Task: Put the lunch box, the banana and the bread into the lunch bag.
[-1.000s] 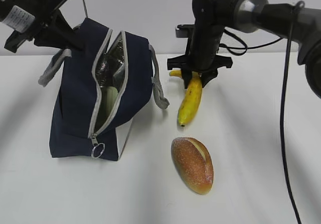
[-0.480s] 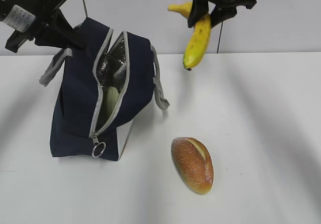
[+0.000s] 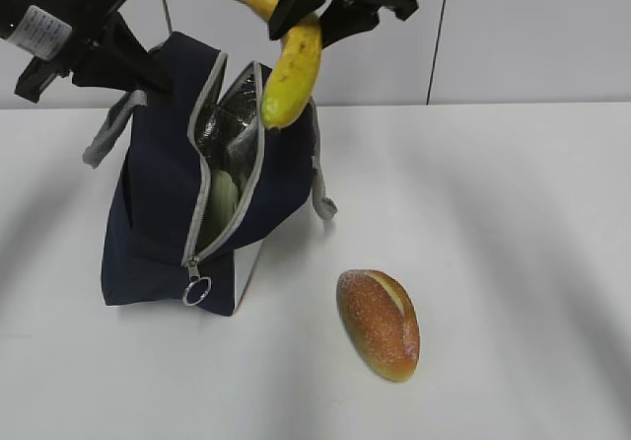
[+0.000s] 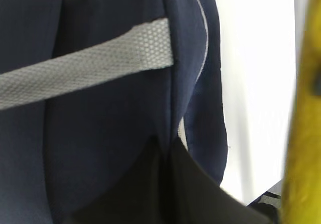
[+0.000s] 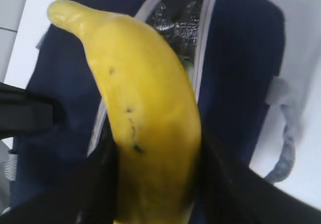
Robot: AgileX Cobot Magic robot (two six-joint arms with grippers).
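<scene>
**Banana held over open bag**

Right gripper (image 3: 314, 11), top centre of frame, clamped on banana (image 3: 291, 70), tip above open zip of lunch bag (image 3: 158, 223). Left gripper (image 3: 133, 60), upper left, pinched together on bag's edge. Bread (image 3: 379, 324) on table, lower centre.

You have one lunch bag (image 3: 158, 213), one banana (image 3: 289, 65), one bread roll (image 3: 379, 324), and one pale lunch box (image 3: 223, 199) showing inside the bag.

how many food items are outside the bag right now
2. The curved yellow banana hangs in the right end effector above the navy fabric lunch bag's open zipper. The oval golden-brown bread roll lies on the white table. More may be hidden inside the bag.
</scene>
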